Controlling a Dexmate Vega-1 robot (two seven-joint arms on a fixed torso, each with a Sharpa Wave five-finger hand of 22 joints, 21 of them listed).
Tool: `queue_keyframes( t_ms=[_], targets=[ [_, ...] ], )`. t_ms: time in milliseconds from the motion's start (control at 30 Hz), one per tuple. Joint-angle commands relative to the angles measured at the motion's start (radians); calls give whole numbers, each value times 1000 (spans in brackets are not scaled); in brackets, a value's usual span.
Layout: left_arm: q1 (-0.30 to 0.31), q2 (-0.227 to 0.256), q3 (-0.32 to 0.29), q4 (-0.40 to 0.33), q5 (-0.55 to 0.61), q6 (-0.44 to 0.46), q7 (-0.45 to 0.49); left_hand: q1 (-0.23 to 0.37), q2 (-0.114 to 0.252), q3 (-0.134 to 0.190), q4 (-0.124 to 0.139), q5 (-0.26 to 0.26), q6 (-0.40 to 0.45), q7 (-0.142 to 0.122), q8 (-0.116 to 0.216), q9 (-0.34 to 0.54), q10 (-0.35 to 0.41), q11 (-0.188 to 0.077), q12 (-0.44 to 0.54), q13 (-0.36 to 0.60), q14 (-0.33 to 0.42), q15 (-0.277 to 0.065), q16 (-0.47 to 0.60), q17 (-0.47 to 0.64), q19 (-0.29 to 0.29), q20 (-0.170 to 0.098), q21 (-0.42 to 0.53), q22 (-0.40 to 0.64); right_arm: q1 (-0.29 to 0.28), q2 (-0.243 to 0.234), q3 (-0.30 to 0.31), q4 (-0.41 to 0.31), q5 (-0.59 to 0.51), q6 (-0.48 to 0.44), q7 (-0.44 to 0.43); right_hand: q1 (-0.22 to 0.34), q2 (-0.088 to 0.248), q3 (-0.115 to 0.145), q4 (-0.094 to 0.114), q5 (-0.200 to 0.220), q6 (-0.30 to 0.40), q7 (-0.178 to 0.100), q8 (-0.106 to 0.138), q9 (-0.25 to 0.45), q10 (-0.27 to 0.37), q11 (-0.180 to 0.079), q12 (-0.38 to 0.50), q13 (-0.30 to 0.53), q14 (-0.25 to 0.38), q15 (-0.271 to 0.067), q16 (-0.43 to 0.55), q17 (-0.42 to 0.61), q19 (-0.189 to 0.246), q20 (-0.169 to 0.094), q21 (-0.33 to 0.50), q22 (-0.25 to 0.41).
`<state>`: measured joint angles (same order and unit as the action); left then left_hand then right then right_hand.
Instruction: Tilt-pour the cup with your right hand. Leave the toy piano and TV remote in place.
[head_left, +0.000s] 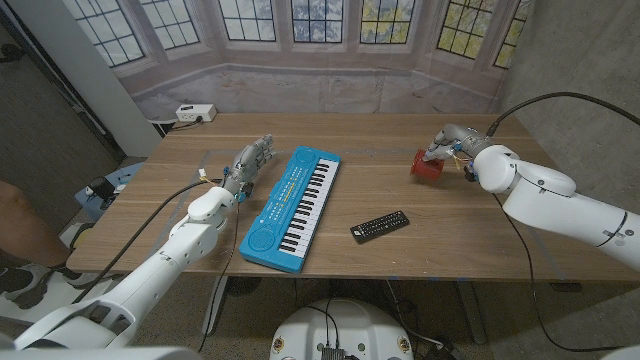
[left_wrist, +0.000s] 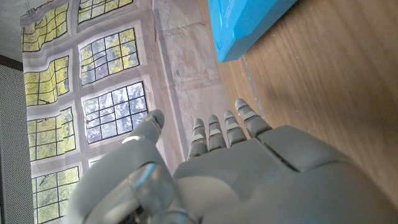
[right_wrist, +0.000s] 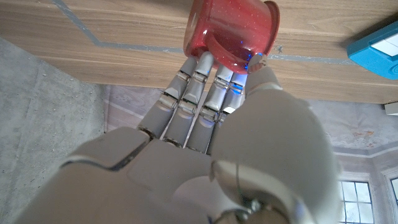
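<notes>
We have our right hand (right_wrist: 249, 118) pinching the red speckled cup (right_wrist: 233, 28), fingertips on its handle near the table's far right; it looks light, rigid, slick (enamel, perhaps). Our left hand (head_left: 250, 160) holds nothing, fingers extended.

light: even, soft | shadows: faint | head view: sharp | wrist views: near surfaces blurred, edges warped
</notes>
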<state>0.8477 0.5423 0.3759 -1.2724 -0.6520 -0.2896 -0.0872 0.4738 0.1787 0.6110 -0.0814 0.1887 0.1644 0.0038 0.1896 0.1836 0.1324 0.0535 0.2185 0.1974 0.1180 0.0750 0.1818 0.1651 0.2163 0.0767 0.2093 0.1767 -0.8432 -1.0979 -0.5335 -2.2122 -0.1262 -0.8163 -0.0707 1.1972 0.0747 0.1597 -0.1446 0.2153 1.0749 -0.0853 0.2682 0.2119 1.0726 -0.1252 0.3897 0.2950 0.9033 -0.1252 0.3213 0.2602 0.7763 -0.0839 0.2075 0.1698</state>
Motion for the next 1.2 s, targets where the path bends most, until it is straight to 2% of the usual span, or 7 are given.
queue_keyframes(
  t_ms=[33, 500, 1200],
  targets=[
    [12, 10, -5, -23, 2, 6, 11, 10, 5, 7, 4, 5, 10, -3, 1, 4, 2, 2, -2, 3, 10, -2, -2, 5, 5, 1, -4, 1, -16, 50, 20, 17, 26, 30, -52, 2, 8, -4, 1, 4, 10, -2, 9, 3, 10, -5, 2, 3, 10, -100, -2, 2, 7, -72, -1, 5],
    [0, 14, -2, -23, 6, 12, 5, 10, 4, 8, 4, 5, 10, -3, 1, 4, 3, 2, -2, 3, 10, -3, -2, 5, 5, 2, -4, 1, -31, 111, 39, 35, 56, 68, -119, 4, 8, -5, 0, 4, 11, -3, 9, 3, 10, -4, 1, 5, 13, -100, -3, 2, 6, -71, -1, 5],
    [-41, 0, 11, 15, 9, 12, -26, 11, 5, 7, 5, 4, 10, -3, 0, 4, 3, 2, -2, 3, 10, -3, -2, 5, 5, 3, -5, 1, -54, 265, 54, 116, 88, 178, -281, 2, 9, -9, 1, 4, 13, -1, 9, 3, 11, -4, -1, 5, 17, -99, -3, 3, 8, -71, -1, 5]
  ],
)
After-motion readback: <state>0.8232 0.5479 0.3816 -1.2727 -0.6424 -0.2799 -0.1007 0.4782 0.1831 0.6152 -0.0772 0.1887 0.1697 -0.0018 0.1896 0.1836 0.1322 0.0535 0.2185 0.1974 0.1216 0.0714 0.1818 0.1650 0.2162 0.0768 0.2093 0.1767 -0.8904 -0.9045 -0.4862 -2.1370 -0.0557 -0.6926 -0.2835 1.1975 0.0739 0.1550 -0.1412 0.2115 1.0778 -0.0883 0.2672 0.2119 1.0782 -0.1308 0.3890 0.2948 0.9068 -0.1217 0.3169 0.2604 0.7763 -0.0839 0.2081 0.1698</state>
